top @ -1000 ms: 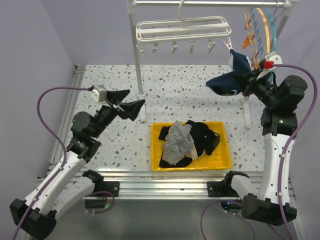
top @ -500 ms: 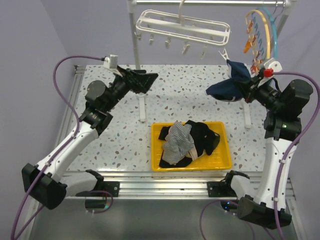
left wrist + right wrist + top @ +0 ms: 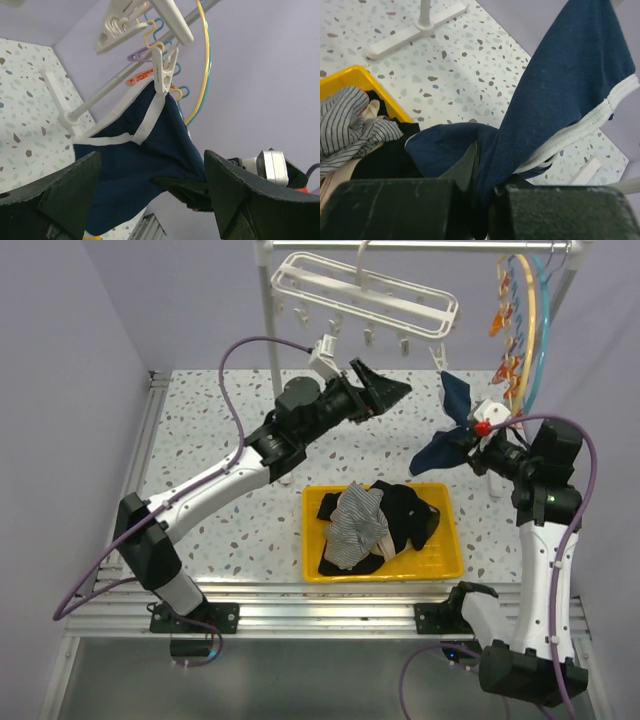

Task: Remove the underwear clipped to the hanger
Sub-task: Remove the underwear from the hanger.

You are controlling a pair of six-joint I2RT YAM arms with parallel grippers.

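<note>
The navy blue underwear (image 3: 458,398) (image 3: 145,165) (image 3: 560,85) is seen hanging below the right end of the white clip hanger (image 3: 365,302), which is tilted on its rail. Its white waistband is pinched by one white peg (image 3: 162,75) of that hanger. The lower part of the cloth is clamped in the right gripper (image 3: 468,435) (image 3: 485,200), whose jaws are closed tight on a fold of it, and the fabric is drawn taut down and away from the hanger. The left gripper (image 3: 392,390) is held just under the hanger, beside the peg, with its jaws spread wide and nothing between them. On the bench (image 3: 200,420) well below the hanger, a yellow tray (image 3: 400,576) is seen, with a grey striped garment (image 3: 355,520) (image 3: 350,125) and a black one (image 3: 410,515) heaped in it.
</note>
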